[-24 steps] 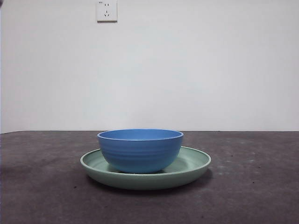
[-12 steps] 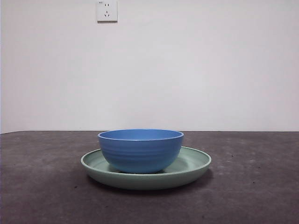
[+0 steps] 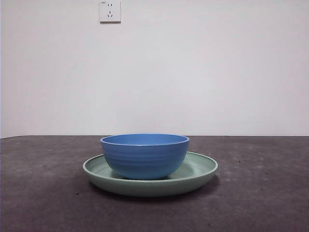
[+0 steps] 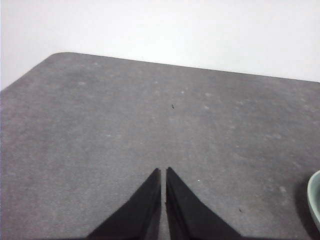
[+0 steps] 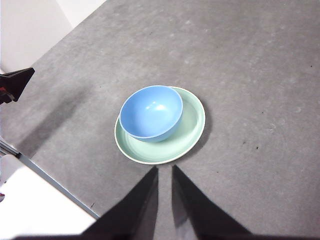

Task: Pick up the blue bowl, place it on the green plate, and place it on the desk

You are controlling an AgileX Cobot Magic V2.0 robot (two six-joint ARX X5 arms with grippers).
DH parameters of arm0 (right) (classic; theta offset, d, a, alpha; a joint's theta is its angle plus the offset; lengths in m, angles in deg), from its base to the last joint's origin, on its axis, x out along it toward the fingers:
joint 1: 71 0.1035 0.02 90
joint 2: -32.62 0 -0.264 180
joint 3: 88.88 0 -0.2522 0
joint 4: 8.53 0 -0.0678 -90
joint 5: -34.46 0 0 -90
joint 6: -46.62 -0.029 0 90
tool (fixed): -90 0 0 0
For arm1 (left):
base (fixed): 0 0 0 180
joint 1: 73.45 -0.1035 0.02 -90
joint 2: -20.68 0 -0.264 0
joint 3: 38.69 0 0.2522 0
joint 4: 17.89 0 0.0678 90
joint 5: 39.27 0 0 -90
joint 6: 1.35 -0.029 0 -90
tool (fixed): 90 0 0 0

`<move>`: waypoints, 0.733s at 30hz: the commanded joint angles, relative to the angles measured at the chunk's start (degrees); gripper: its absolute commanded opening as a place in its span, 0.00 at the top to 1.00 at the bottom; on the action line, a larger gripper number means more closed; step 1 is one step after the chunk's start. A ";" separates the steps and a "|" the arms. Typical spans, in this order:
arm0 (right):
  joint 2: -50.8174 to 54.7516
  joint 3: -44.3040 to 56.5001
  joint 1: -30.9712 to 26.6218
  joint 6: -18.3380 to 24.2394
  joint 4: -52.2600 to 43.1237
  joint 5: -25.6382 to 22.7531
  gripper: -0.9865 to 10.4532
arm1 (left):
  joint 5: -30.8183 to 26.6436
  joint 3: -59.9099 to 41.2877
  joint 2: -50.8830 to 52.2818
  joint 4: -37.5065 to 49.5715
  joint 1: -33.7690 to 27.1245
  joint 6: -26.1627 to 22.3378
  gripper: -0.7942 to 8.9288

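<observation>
Glossy blue bowl [image 3: 145, 155], round with faint ridges on its wall, sat upright and empty in the plate [image 3: 198, 170], off-centre toward one rim. Plate was pale green, wide, shallow, with a low rim, resting on the matte speckled grey surface [image 3: 260, 193]. Right fingers [image 5: 162, 171] were nearly together, holding nothing, raised above the surface with the plate just ahead of their tips. Left fingers [image 4: 163, 172] were together, holding nothing, over bare surface; only the plate's edge [image 4: 315, 197] showed off to their side.

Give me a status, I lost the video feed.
Left gripper shut, over bare desk. Right gripper nearly shut, high above the dishes, holding nothing. Blue bowl sits on green plate. Nothing in the way.
</observation>
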 commanded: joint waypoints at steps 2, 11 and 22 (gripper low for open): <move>-0.33 -0.52 0.33 0.46 -0.55 0.00 0.88 | -0.28 -1.57 1.57 0.42 -0.09 0.70 0.90; -0.33 -0.52 0.33 0.46 -0.55 0.00 0.88 | -0.28 -4.07 5.07 0.26 -0.07 1.90 0.90; -0.33 -0.52 0.33 0.46 -0.55 0.00 0.88 | -0.28 -4.85 5.70 0.76 -0.07 1.88 0.90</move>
